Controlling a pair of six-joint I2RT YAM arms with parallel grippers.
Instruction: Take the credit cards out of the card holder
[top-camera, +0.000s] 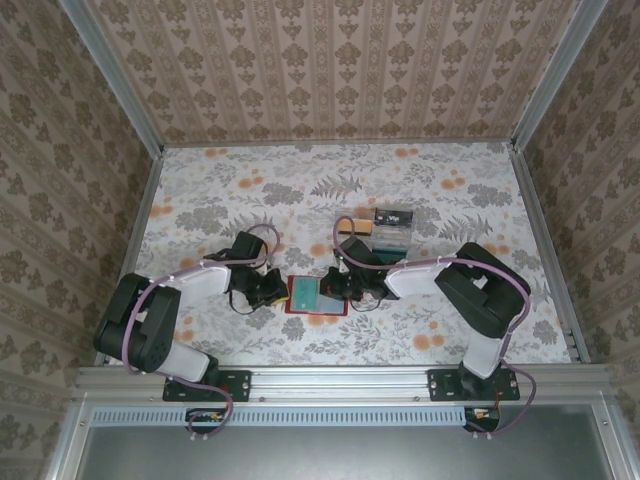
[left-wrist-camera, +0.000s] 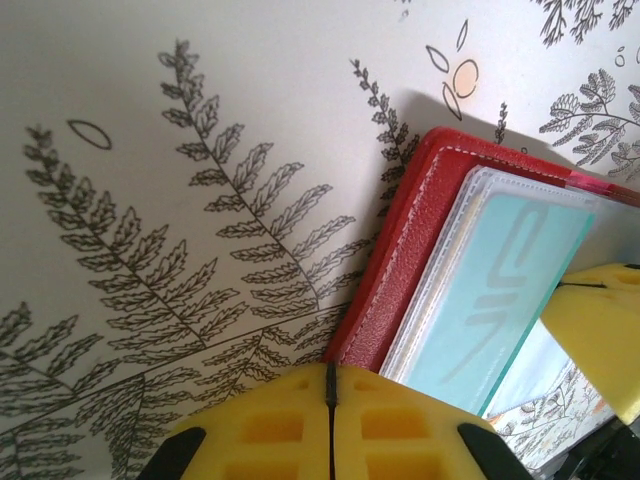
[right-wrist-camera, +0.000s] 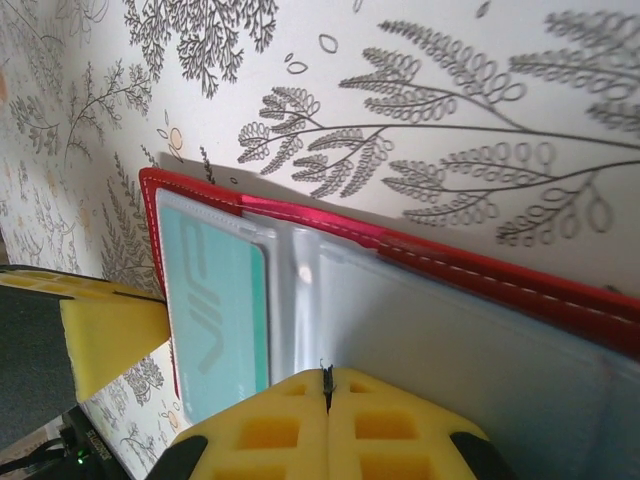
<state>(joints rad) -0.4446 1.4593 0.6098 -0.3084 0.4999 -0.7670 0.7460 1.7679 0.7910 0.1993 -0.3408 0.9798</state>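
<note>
The red card holder (top-camera: 330, 308) lies open on the floral table between my two grippers. A teal credit card (top-camera: 303, 293) sits in its clear sleeve (right-wrist-camera: 300, 290) on the left half, also seen up close (left-wrist-camera: 510, 290) (right-wrist-camera: 215, 310). My left gripper (left-wrist-camera: 331, 385) is shut, its yellow pads meeting right at the holder's red left edge (left-wrist-camera: 420, 230). My right gripper (right-wrist-camera: 326, 385) is shut too, its tips resting on the clear sleeve over the grey lining (right-wrist-camera: 470, 350). Nothing shows between either pair of pads. A black card (top-camera: 393, 215) and a tan card (top-camera: 350, 228) lie in a clear plastic case behind the right gripper.
A dark teal card (top-camera: 390, 238) lies in front of the black one. The left gripper's yellow pad (right-wrist-camera: 110, 325) shows in the right wrist view, and the right gripper's pad (left-wrist-camera: 600, 320) in the left wrist view. Papered walls (top-camera: 330, 70) enclose the table.
</note>
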